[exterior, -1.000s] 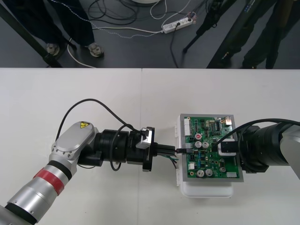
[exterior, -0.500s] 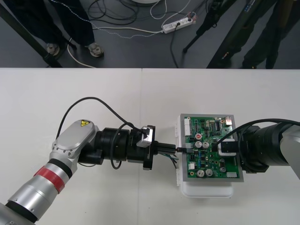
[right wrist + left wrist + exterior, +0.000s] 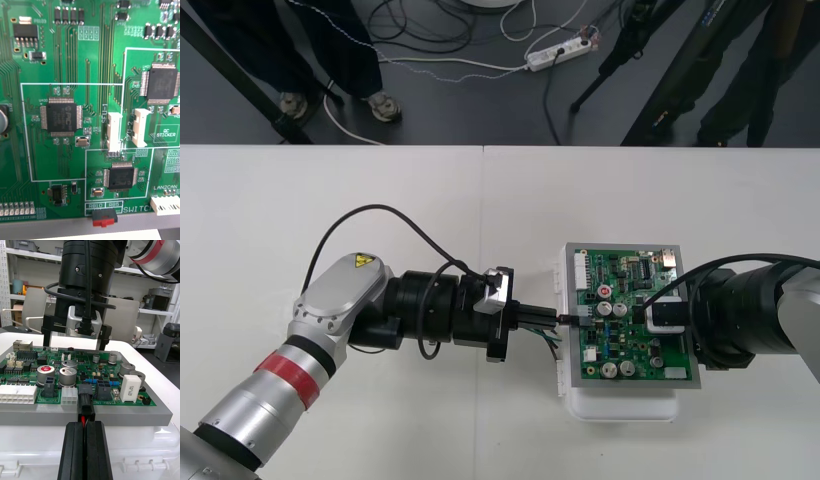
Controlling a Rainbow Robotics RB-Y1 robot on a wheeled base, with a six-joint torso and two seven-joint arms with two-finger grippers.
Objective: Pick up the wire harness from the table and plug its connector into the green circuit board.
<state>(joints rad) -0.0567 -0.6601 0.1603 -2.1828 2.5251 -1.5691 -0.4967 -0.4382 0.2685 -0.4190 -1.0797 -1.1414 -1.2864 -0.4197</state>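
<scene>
the harness plug (image 3: 85, 409) is held level in the closed left gripper (image 3: 552, 321) at the left edge of the green circuit board (image 3: 625, 350), seemingly to meet its socket (image 3: 84, 390) squarely, while the right gripper (image 3: 652, 316), open and empty, is poised over the board's right side.

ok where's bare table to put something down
Free: the far strip of table beyond the board, and the near middle patch. Crowded: the gap where the left gripper holds the wires at the board's edge, right gripper over the board.
</scene>
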